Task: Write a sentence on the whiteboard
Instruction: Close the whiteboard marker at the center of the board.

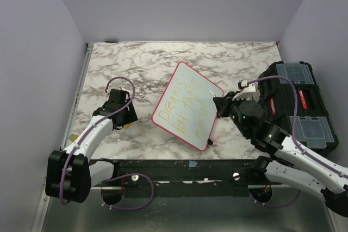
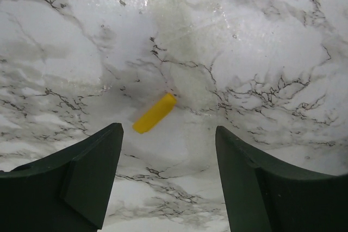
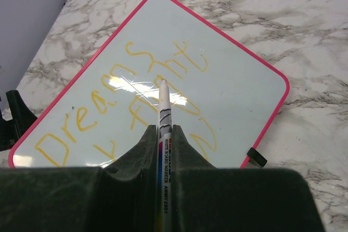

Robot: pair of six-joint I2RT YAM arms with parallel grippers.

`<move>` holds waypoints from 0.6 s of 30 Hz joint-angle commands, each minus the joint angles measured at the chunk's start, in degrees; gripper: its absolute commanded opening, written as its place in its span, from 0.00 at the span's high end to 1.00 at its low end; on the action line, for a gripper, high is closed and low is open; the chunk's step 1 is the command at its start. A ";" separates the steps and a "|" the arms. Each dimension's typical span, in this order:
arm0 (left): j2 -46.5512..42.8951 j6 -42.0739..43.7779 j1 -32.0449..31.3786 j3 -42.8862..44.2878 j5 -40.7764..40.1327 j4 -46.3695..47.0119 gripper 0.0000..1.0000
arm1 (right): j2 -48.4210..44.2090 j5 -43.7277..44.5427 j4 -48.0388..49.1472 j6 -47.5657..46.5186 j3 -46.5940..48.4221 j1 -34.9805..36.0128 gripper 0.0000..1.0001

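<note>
The whiteboard (image 1: 187, 105), white with a pink rim, lies tilted on the marble table; it fills the right wrist view (image 3: 163, 80). The sentence (image 1: 185, 107) is yellow handwriting in a few lines starting "Dreams" (image 3: 109, 107). My right gripper (image 1: 219, 106) is shut on a white whiteboard marker (image 3: 164, 134), its tip over the board's face (image 1: 211, 92). My left gripper (image 1: 124, 113) is open and empty over the table at the left (image 2: 168, 134), with a yellow marker cap (image 2: 155, 113) lying just beyond its fingers.
A black toolbox (image 1: 296, 104) with clear lid compartments stands at the right, close behind my right arm. A black clip (image 3: 256, 156) sits on the board's near-right edge. Grey walls enclose the table's sides and back.
</note>
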 commanded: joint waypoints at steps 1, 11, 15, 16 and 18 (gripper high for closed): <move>3.35 -2.08 1.22 -0.44 4.02 2.56 0.31 | -0.83 -0.48 -1.55 0.71 -0.77 0.03 0.99; 10.24 -4.92 1.44 -0.13 11.02 5.34 0.36 | -1.32 -0.40 -1.77 1.05 -1.27 0.08 0.99; 10.35 -5.65 1.27 -1.12 12.28 6.22 0.37 | -1.49 -0.34 -1.93 1.10 -1.47 0.04 0.99; 9.91 -5.73 1.27 -1.55 12.53 6.46 0.39 | -1.49 -0.38 -1.98 1.07 -1.43 -0.01 0.99; 9.04 -6.11 1.12 -2.30 13.31 6.83 0.42 | -1.51 -0.39 -1.97 1.07 -1.54 0.01 0.99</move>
